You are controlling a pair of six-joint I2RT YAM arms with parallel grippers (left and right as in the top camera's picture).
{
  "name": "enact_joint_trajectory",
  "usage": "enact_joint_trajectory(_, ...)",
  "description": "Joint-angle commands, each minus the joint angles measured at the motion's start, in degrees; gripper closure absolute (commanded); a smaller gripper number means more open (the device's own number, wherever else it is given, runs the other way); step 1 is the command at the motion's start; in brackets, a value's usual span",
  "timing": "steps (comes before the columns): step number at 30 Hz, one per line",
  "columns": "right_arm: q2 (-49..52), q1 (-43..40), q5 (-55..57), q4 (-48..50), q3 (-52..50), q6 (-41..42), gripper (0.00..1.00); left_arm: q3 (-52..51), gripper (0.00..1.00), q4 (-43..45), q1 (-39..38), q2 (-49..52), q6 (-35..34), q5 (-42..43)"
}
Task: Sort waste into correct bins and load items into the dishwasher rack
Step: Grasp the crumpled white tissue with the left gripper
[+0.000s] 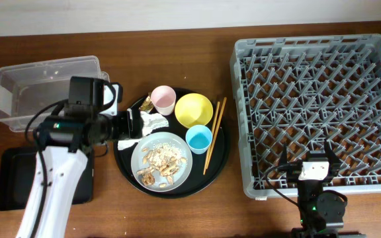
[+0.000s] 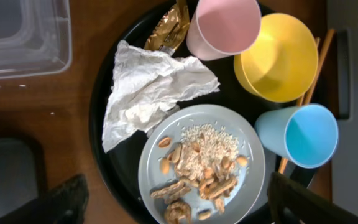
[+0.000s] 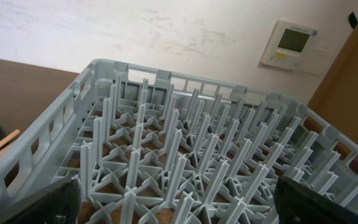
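On the round black tray [image 1: 122, 158], the grey plate [image 1: 177, 173] holds food scraps with rice [image 2: 197, 165]. The white napkin [image 2: 148, 93] and gold-brown wrapper [image 2: 166, 28] lie behind it. The pink cup [image 1: 163, 99], yellow bowl [image 1: 194, 110], light-blue cup [image 1: 198, 139] and chopsticks [image 1: 214, 132] are also on the tray. My left gripper [image 2: 176, 205] is open and empty above the napkin and plate. My right gripper [image 3: 185, 208] is open and empty over the front of the grey rack [image 1: 316, 99].
The clear plastic box [image 1: 45, 86] stands at the far left. The shallow black rectangular tray [image 1: 8, 178] lies in front of it, partly under my left arm. The rack fills the right side of the table.
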Motion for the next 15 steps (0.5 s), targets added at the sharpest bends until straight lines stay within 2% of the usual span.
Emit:
enact_joint_trajectory(1, -0.4, 0.2, 0.9, -0.2, -0.4, 0.0, 0.01, 0.7, 0.26, 1.1, -0.2, 6.6, -1.1, 0.5)
enact_joint_trajectory(2, -0.4, 0.2, 0.9, -0.2, -0.4, 0.0, 0.01, 0.7, 0.41, 1.1, -0.2, 9.9, -5.0, 0.5)
enact_joint_trajectory(4, -0.4, 0.2, 0.9, -0.2, -0.4, 0.0, 0.01, 0.7, 0.47, 1.6, -0.3, 13.9, -9.3, 0.5)
enact_joint_trajectory(7, -0.4, 0.2, 0.9, -0.2, -0.4, 0.0, 0.01, 0.7, 0.57, 6.1, -0.7, 20.5, -12.1, -0.8)
enact_joint_trajectory(9, -0.4, 0.2, 0.9, -0.2, -0.4, 0.0, 0.01, 0.7, 0.60, 6.6, -1.8, 22.7, -20.8, -5.4)
enact_joint_trajectory(15, -0.4, 0.2, 0.9, -0.2, -0.4, 0.0, 0.01, 0.4, 0.60, 9.3, -6.5, 27.3, -38.8, -11.3)
